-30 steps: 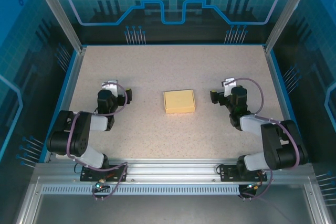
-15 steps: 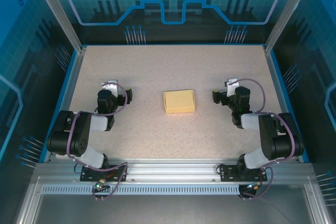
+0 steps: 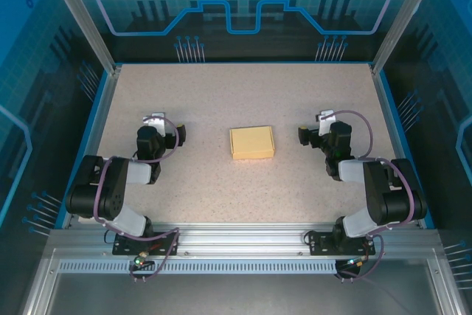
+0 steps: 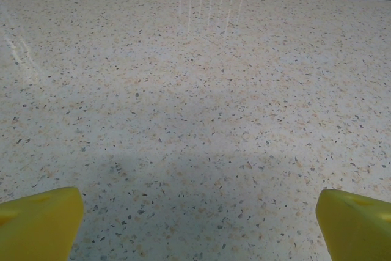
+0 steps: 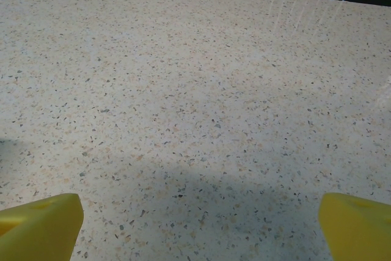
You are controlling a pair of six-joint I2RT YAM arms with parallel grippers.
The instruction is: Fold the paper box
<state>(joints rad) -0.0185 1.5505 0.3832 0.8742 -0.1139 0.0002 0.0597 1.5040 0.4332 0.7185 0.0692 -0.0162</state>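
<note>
Black arms, purple cables

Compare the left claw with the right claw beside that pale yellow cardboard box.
The black left claw sits left of the pale yellow flat cardboard box; the black right claw sits right of it. The right claw is nearer the box than the left claw. Both are open wide, empty, and apart from the box.

My yellow fingertips look like smooth plastic; the speckled stone-like table gleams; the paper box is matt card.
</note>
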